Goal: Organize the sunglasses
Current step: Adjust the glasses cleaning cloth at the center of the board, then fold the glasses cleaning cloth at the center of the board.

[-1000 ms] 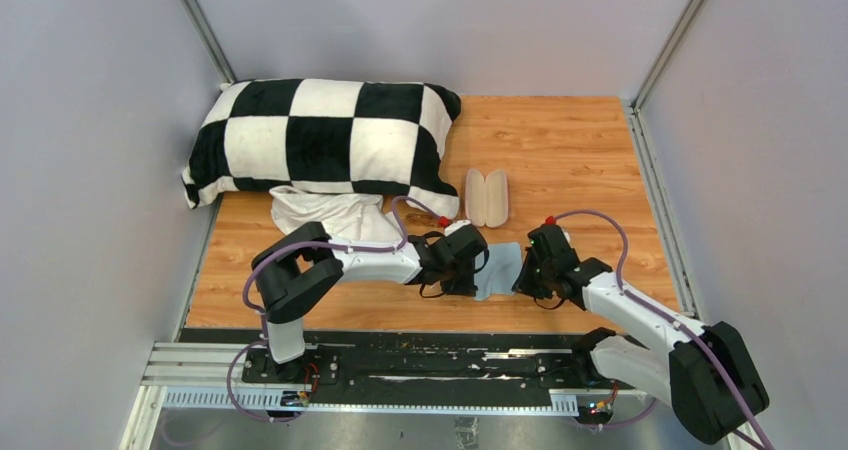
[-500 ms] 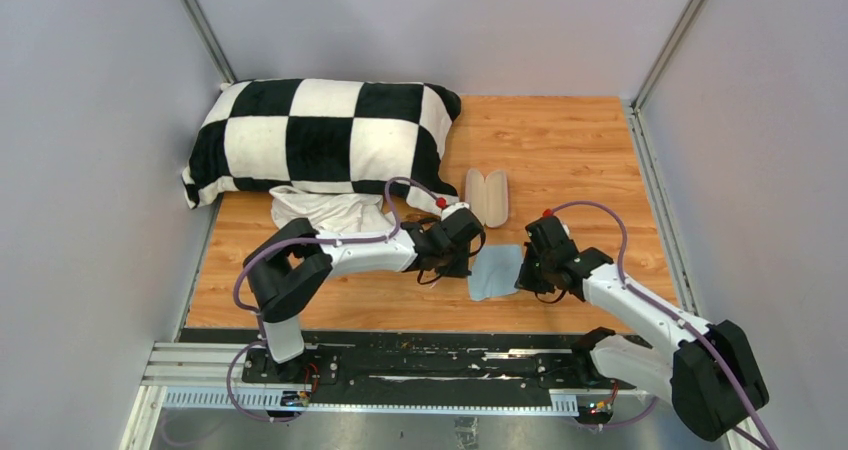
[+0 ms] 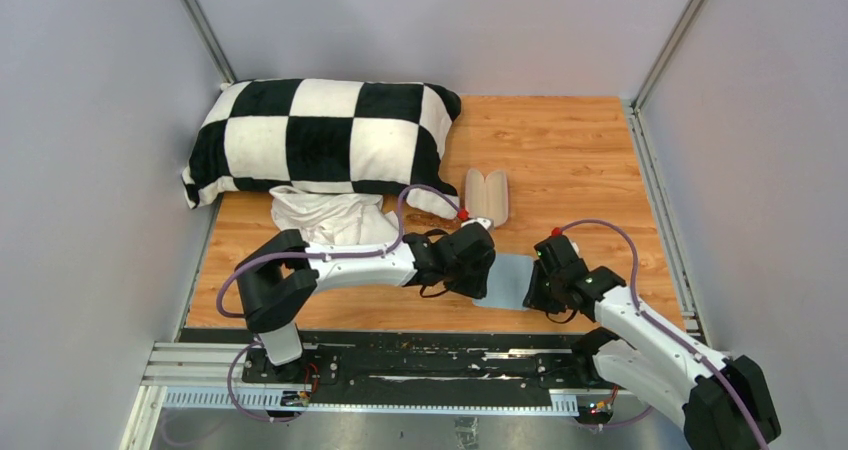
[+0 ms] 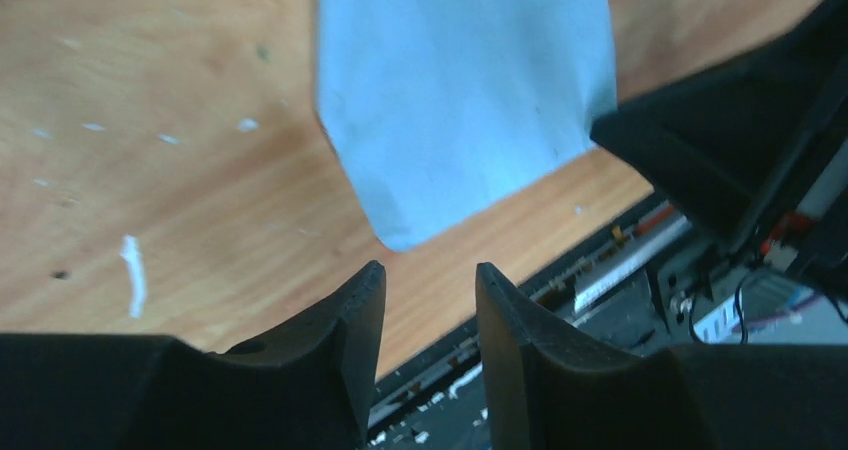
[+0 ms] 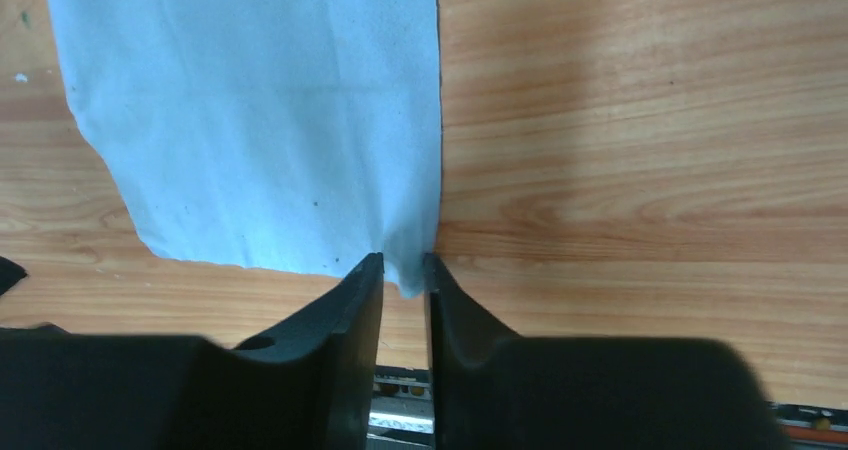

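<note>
The sunglasses lie on the table between the white fabric and the open case. A light-blue cloth (image 3: 506,281) lies flat on the wooden table (image 3: 570,150) between my two grippers. My left gripper (image 3: 478,276) hovers at the cloth's left edge. In the left wrist view it (image 4: 430,275) stands open and empty, just short of the cloth's (image 4: 460,90) near corner. My right gripper (image 3: 536,292) is at the cloth's right near corner. In the right wrist view its jaws (image 5: 403,265) stand a narrow slit apart, with the tip of the cloth (image 5: 260,120) between the fingertips.
The pink oblong case (image 3: 487,197) lies open behind the cloth. A black-and-white checkered pillow (image 3: 320,140) fills the back left, with a white crumpled fabric (image 3: 325,215) in front of it. The black rail (image 3: 420,355) runs along the table's near edge.
The left gripper rose a little, and the right gripper moved slightly toward the near edge. The left jaws have opened and let go of the cloth. The right jaws have parted a little.
</note>
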Robot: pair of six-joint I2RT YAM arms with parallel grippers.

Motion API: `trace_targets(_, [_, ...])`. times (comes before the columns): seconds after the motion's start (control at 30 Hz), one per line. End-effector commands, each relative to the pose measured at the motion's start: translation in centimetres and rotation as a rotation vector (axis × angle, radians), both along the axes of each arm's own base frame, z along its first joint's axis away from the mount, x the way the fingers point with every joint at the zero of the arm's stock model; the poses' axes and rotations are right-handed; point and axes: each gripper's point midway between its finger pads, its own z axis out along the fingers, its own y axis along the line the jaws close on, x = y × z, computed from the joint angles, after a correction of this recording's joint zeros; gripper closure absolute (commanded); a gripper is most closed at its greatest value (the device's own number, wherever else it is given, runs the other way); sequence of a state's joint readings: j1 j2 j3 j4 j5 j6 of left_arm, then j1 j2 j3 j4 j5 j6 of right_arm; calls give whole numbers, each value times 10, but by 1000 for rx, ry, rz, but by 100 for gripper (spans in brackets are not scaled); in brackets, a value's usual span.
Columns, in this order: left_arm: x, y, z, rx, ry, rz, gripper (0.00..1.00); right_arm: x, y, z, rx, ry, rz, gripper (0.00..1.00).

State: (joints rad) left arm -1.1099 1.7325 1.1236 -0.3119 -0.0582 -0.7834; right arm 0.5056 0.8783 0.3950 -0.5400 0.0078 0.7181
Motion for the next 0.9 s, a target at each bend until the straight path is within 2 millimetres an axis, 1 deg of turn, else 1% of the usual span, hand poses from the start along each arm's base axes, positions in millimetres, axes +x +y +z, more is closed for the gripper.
trace_targets(0.0, [-20, -5, -12, 36, 41, -62, 55, -14, -13, -2, -50, 27, -24, 65])
trace_targets(0.07, [-22, -4, -21, 48, 64, -51, 52, -11, -16, 2, -65, 16, -43, 59])
trace_targets(0.17, [-25, -5, -29, 76, 94, -44, 51, -8, -15, 7, -58, 7, -57, 59])
trace_targets(0.23, [-24, 1, -39, 137, 94, -26, 51, -8, -15, 8, -53, 6, -60, 59])
trace_targets(0.3, [-20, 6, -47, 175, 85, -6, 54, -9, -15, 6, -53, 8, -65, 59])
trace_targets(0.47, [-25, -10, -53, 110, 126, -16, 59, -16, -16, 3, -46, 23, -65, 60])
trace_targets(0.57, [-26, -10, -57, 123, 138, -17, 63, -17, -17, 2, -46, 22, -67, 60])
trace_targets(0.73, [-26, -8, -61, 143, 138, -13, 76, -18, -14, -2, -35, 39, -68, 61])
trace_targets(0.87, [-24, -7, -65, 182, 135, -33, 84, -20, -10, -11, -22, 67, -54, 62])
